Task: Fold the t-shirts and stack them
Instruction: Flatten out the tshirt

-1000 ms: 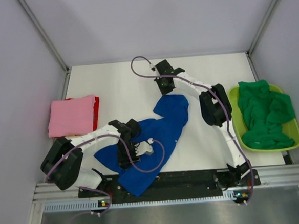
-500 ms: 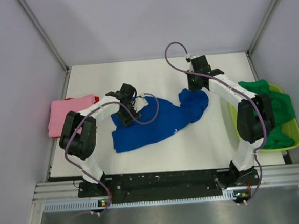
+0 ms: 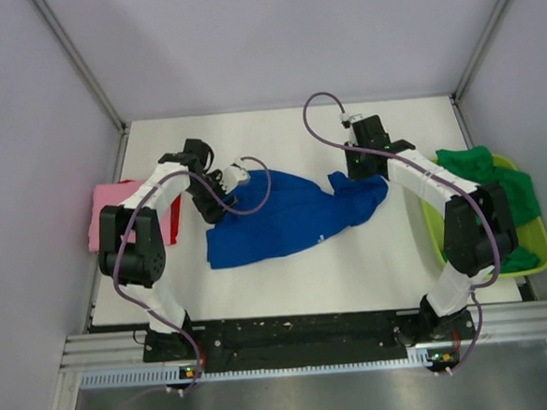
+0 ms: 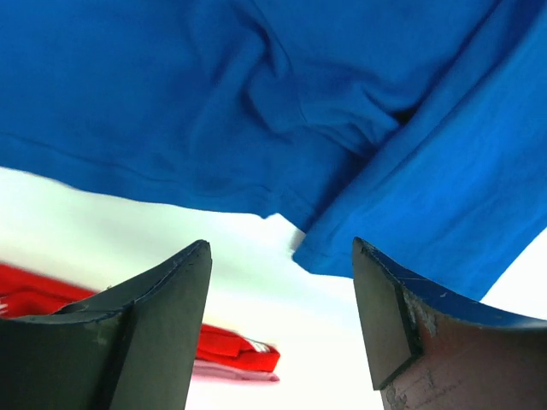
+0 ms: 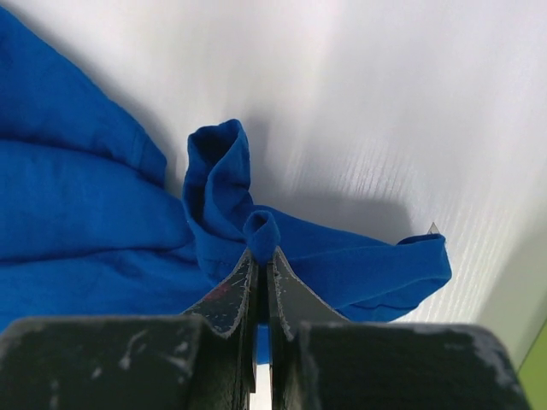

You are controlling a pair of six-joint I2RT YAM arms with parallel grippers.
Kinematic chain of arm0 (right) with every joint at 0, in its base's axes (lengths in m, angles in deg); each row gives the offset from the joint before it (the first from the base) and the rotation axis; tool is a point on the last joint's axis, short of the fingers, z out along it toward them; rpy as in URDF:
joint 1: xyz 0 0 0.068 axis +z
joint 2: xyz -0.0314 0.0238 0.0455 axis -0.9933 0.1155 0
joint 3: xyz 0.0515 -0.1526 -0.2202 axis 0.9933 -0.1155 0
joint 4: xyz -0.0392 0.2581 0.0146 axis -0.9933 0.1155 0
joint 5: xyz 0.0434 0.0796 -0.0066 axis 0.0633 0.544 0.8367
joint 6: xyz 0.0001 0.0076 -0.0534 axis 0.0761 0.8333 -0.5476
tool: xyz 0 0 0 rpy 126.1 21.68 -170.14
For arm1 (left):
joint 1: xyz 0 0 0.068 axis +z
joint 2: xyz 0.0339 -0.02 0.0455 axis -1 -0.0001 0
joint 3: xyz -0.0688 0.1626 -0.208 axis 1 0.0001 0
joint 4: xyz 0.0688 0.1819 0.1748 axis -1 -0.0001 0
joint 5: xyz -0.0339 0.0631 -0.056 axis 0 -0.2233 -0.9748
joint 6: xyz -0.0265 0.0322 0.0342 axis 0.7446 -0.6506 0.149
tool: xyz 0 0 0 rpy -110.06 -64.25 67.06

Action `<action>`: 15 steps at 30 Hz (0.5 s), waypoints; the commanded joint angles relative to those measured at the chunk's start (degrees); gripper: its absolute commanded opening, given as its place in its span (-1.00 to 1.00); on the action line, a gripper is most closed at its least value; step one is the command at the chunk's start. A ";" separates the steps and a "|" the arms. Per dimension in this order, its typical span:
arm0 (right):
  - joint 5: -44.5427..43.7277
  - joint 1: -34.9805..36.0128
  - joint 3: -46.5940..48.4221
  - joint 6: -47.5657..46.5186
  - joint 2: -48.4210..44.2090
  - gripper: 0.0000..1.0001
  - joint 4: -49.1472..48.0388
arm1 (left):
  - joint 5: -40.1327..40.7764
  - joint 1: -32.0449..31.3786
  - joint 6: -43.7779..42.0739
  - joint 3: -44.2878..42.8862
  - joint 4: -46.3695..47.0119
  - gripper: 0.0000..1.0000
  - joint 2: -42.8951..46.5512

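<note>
Cloth covers the middle of the white bench point(image 3: 353, 274). A blue t-shirt point(image 3: 284, 225) lies spread and rumpled across the centre of the overhead view, with its right end bunched up. The right fingers point(image 5: 231, 299) are pressed together on a small fold of that bunched end and pinch it, as seen at lower centre of the right wrist view. The left fingers point(image 4: 167, 299) stand apart with nothing between them, close to the shirt's upper left edge. In the left wrist view the blue hem runs across the upper frame with bare bench below it.

At the left edge of the overhead view a folded pink t-shirt point(image 3: 113, 195) rests on a red item point(image 3: 174, 221). A strip of this red item also shows at lower left of the left wrist view. At the right edge, green t-shirts point(image 3: 473, 165) lie heaped in a lime-green basket point(image 3: 537, 247), partly hidden behind the right arm.
</note>
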 commanded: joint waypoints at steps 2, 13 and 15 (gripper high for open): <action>1.03 0.19 1.03 -0.85 -2.51 -1.00 -2.07 | -4.79 2.56 -7.49 1.16 -5.48 0.43 -2.65; 0.77 0.27 0.77 -1.20 -2.42 -1.00 -2.07 | -6.38 3.18 -8.56 1.00 -7.68 0.33 -8.89; 0.94 0.19 0.68 -1.38 -2.51 -1.00 -2.16 | -5.59 3.18 -8.03 0.99 -7.24 0.27 -9.94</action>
